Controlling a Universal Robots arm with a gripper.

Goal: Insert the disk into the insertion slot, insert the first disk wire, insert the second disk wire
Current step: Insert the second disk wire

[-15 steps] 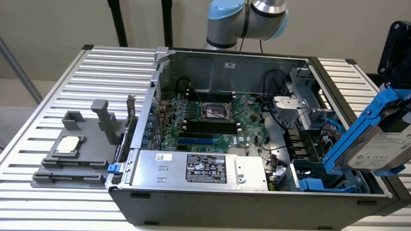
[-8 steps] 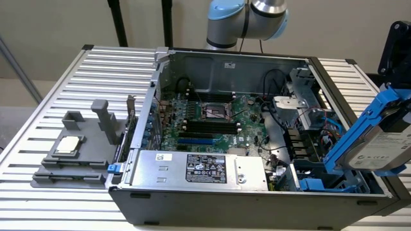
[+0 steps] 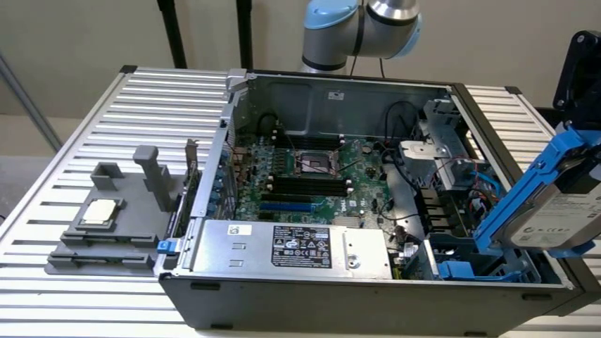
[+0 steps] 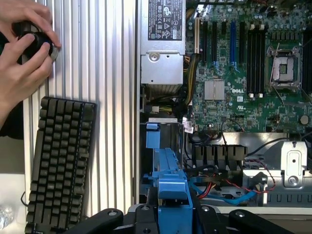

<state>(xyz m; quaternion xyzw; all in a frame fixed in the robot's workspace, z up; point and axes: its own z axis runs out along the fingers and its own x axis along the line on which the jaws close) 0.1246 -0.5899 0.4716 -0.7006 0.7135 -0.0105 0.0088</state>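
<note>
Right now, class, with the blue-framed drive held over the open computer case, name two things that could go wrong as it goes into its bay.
1. The disk hangs tilted in the hand above the insertion slot. Entered at that angle, it could jam partway.
2. Loose red and blue wires lie beside the slot and might get pinched or snagged under the disk.

You see the disk (image 3: 554, 227) as smooth silver metal with a white paper label (image 3: 568, 205), in a smooth blue plastic frame (image 3: 521, 193); the counter (image 3: 80, 141) is ribbed, matt, pale metal.
</note>
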